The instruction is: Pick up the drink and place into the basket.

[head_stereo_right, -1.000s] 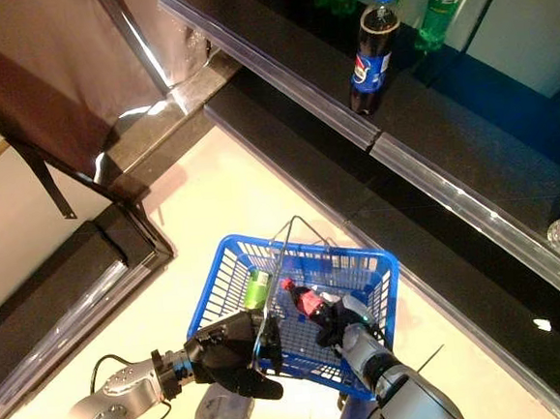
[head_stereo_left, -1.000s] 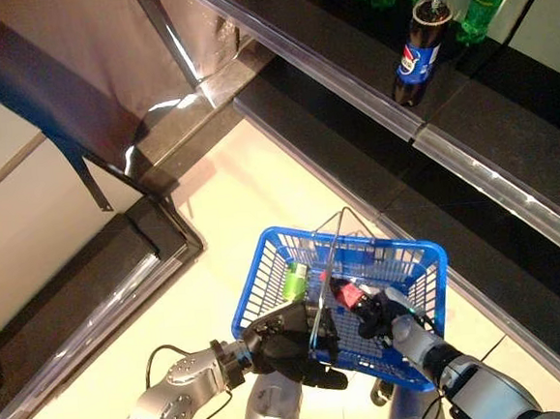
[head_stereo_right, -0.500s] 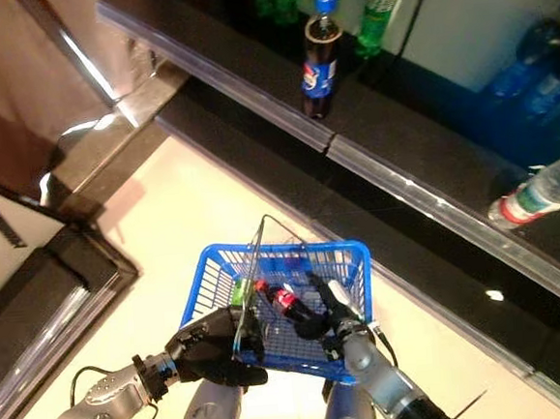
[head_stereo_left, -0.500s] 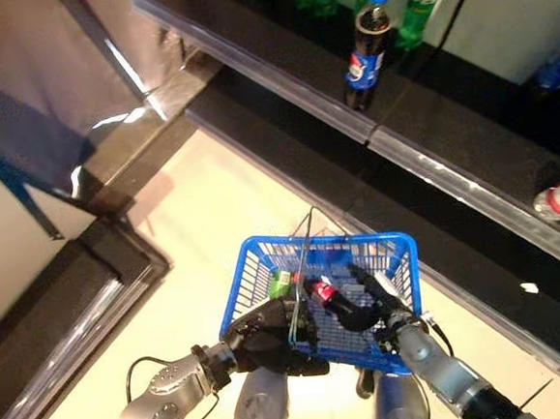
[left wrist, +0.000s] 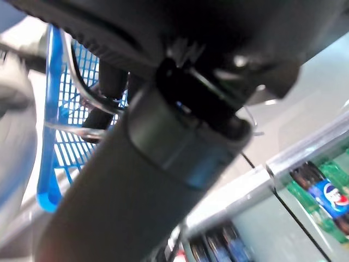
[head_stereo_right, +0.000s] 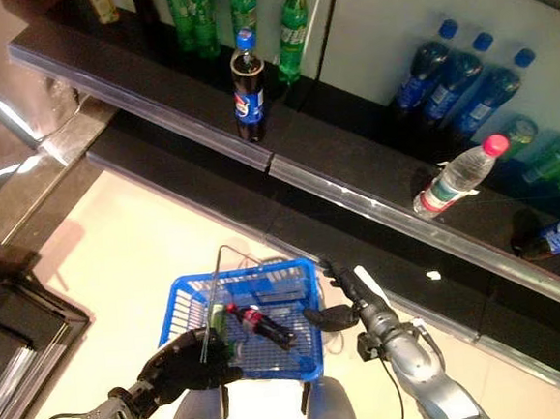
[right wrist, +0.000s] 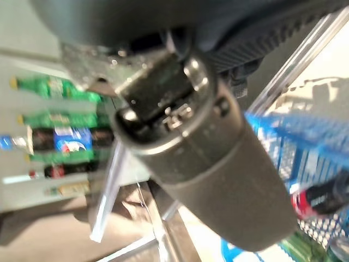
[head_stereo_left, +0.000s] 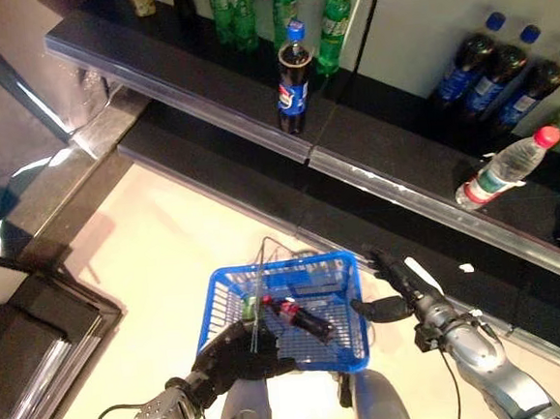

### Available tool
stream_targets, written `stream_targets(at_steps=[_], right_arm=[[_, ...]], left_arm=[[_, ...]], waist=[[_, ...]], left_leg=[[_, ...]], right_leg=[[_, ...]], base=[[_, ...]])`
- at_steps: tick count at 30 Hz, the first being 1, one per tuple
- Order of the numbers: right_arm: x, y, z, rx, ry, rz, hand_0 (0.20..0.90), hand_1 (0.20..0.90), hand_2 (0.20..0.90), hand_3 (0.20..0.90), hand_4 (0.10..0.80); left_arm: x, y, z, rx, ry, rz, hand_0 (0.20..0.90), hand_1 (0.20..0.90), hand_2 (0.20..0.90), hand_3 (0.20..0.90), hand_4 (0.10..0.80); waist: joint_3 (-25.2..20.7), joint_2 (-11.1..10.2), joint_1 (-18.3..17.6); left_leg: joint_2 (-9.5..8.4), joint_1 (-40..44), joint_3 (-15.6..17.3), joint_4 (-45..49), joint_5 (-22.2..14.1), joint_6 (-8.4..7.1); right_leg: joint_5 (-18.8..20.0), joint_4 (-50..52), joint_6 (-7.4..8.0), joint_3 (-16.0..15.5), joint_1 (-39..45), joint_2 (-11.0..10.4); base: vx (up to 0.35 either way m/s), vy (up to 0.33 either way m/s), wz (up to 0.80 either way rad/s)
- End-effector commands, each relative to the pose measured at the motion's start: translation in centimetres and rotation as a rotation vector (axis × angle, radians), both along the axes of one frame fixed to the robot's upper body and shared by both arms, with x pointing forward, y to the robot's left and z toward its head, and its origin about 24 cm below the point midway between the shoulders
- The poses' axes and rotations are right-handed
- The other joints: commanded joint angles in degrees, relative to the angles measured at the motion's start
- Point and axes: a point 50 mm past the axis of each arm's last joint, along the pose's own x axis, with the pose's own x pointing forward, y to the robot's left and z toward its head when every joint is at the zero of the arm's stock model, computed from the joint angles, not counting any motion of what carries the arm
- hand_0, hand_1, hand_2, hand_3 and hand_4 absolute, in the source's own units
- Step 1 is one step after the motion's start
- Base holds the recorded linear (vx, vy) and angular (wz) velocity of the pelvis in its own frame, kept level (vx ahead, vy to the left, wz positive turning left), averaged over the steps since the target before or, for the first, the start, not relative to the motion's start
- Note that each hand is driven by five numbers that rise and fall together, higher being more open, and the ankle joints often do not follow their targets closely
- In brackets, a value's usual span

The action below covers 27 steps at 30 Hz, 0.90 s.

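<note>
A blue wire basket (head_stereo_left: 294, 264) hangs low in front of me. My left hand (head_stereo_left: 235, 354) is shut on its thin metal handle (head_stereo_left: 257, 313). A dark cola bottle with a red label (head_stereo_left: 300, 318) lies flat on the basket's floor, beside a green drink (head_stereo_left: 250, 306). My right hand (head_stereo_left: 403, 289) is outside the basket, just past its right rim, with its fingers straight, open and empty. The right wrist view shows part of the red-labelled bottle (right wrist: 322, 199) inside the blue mesh.
A long dark shelf (head_stereo_left: 392, 152) runs across behind the basket. On it stand a blue-labelled cola bottle (head_stereo_left: 292, 77), green bottles (head_stereo_left: 335, 23) and dark bottles with blue caps (head_stereo_left: 502, 75). A clear water bottle (head_stereo_left: 505, 167) stands upright. Pale floor (head_stereo_left: 157, 248) spreads to the left.
My right hand has let go of the red-labelled bottle, which now lies in the basket, and has drawn out to the right with fingers straightened. The camera has tilted up toward the shelf.
</note>
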Motion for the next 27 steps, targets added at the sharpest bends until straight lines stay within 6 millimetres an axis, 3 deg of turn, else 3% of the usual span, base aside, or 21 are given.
stream_targets(at_steps=[1,4,7,11,15,20,22,25,27], right_arm=[[0.1,0.3,3.4,0.088,-0.186,0.082,0.900,0.900,0.900,0.900,0.800],[-0.3,-0.2,3.0,0.210,-0.166,0.031,0.900,0.900,0.900,0.900,0.800],[-1.1,-0.7,0.5,0.248,-0.093,-0.093,0.900,0.900,0.900,0.900,0.800],[-3.8,-2.4,-6.1,0.200,0.181,-0.342,0.900,0.900,0.900,0.900,0.800],[-6.6,-2.9,-10.8,0.176,0.397,-0.515,0.900,0.900,0.900,0.900,0.800],[-9.6,-3.1,-15.7,0.079,0.653,-0.652,0.900,0.900,0.900,0.900,0.800],[-12.3,-3.3,-17.5,0.140,0.776,-0.762,0.900,0.900,0.900,0.900,0.800],[-14.5,-3.3,-18.7,0.236,0.850,-0.868,0.900,0.900,0.900,0.900,0.800],[-17.2,-2.9,-19.6,0.319,0.945,-0.950,0.900,0.900,0.900,0.900,0.800]], left_arm=[[2.5,0.0,4.6,-0.001,-0.361,0.049,0.300,0.300,0.300,0.200,0.100],[1.6,1.2,2.2,0.112,-0.256,0.118,0.300,0.300,0.300,0.200,0.100],[0.1,2.0,-1.0,0.165,-0.114,0.224,0.300,0.300,0.300,0.200,0.100],[-2.1,2.8,-4.6,0.188,0.061,0.393,0.300,0.300,0.300,0.200,0.100],[-2.8,3.2,-6.0,0.240,0.116,0.424,0.300,0.300,0.300,0.200,0.100],[-2.3,3.6,-7.2,0.474,0.151,0.271,0.300,0.300,0.300,0.200,0.100],[-4.1,4.7,-8.6,0.440,0.304,0.456,0.300,0.300,0.300,0.200,0.100],[-6.0,5.7,-9.5,0.391,0.414,0.645,0.300,0.300,0.300,0.200,0.100],[-8.2,6.7,-10.1,0.367,0.484,0.806,0.300,0.300,0.300,0.200,0.100]], waist=[[-9.2,-0.2,-1.3],[-11.3,-0.6,-2.6],[-13.3,-0.8,-4.3],[-15.1,-0.8,-6.3],[-15.5,-0.8,-7.4],[-15.3,0.0,-8.5],[-15.1,0.5,-8.9],[-15.1,0.6,-9.2],[-15.3,0.6,-9.5]], left_leg=[[-3.44,3.9,4.3,2.3,-5.7,4.46],[-3.13,5.4,5.8,0.4,-5.7,4.25],[-2.69,6.9,8.2,-1.4,-5.8,4.00],[-2.56,8.9,10.7,-3.5,-6.2,4.22],[-2.73,10.0,12.3,-4.2,-6.8,4.58],[-3.32,10.8,13.8,-4.7,-7.4,5.28],[-3.74,11.3,14.4,-5.8,-7.1,5.62],[-4.05,12.1,15.0,-7.1,-7.0,5.65],[-4.14,13.0,16.5,-8.1,-7.1,5.46]], right_leg=[[2.4,-3.9,-3.03,0.4,2.4,4.2],[3.4,-5.8,-2.14,2.0,2.9,4.2],[4.3,-7.2,-1.19,3.3,3.2,4.0],[5.6,-9.1,-0.13,4.9,3.8,3.5],[6.7,-9.9,0.69,5.9,3.9,2.9],[8.8,-11.1,2.01,7.6,3.4,1.8],[10.3,-11.7,2.88,8.2,2.9,1.1],[12.0,-12.5,3.67,8.2,2.2,0.4],[13.7,-13.5,4.53,6.7,1.1,-0.4]], base=[[-0.003,0.011,-0.14],[-0.002,0.024,-0.18],[0.000,0.033,-0.28],[-0.012,0.045,-0.35],[-0.031,0.044,-0.24],[-0.038,0.083,-0.27],[-0.026,0.104,-0.43],[0.014,0.025,-0.24],[0.035,-0.022,-0.44]])
